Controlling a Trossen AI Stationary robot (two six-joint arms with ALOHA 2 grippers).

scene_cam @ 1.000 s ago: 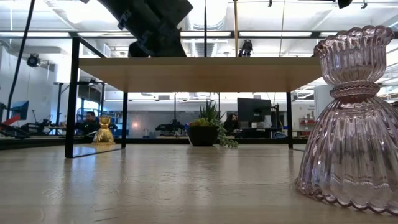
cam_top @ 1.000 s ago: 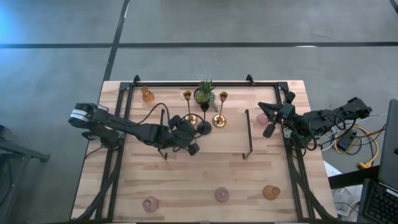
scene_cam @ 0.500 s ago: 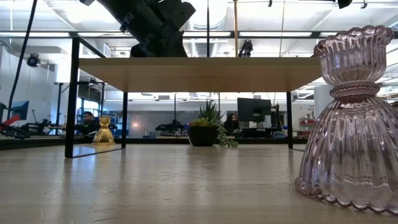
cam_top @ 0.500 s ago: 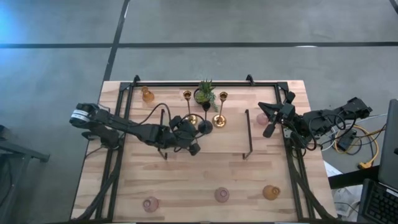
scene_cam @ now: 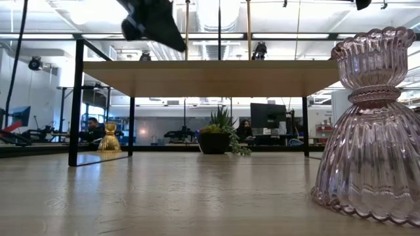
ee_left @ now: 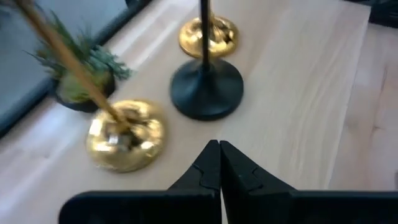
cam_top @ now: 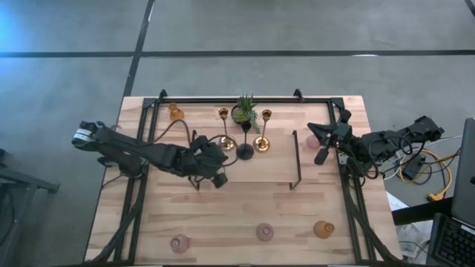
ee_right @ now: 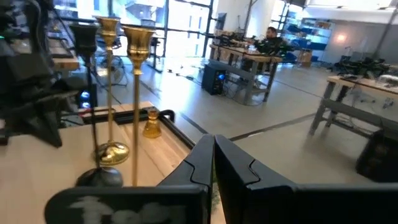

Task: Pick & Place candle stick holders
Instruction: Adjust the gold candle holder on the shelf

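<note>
— So, how far along would you say they are?

— Partway, by my guess. Start with the table (cam_top: 245, 215): there's a low shelf (cam_top: 256, 169) standing on black legs near the middle of it, and three tall candle holders already stand on that shelf beside the little potted plant (cam_top: 245, 111): two gold ones (cam_top: 225, 141) (cam_top: 261, 142) and the black one (cam_top: 245, 152) between them.

— And the squat glass ones?

— Scattered on the table itself. Along the near edge sit a pink one (cam_top: 179, 242), another pink one (cam_top: 265, 232) and an amber one (cam_top: 323, 228). A further amber one (cam_top: 176, 113) is up by the far left corner, and a pink one (cam_top: 312, 141) sits near the shelf's right end. If those five are meant to join the rest, most of the job is left.

— What are the arms up to?

— The left tool (cam_top: 215, 174) hangs over the shelf just beside the black holder's base, fingers pressed together with nothing between them; its own camera shows that clearly (ee_left: 219, 165). The right tool (cam_top: 320, 154) is out past the shelf's right end, near that pink holder, also pinched closed and empty (ee_right: 213, 158).

— So nothing is being carried?

— Nothing.
</note>
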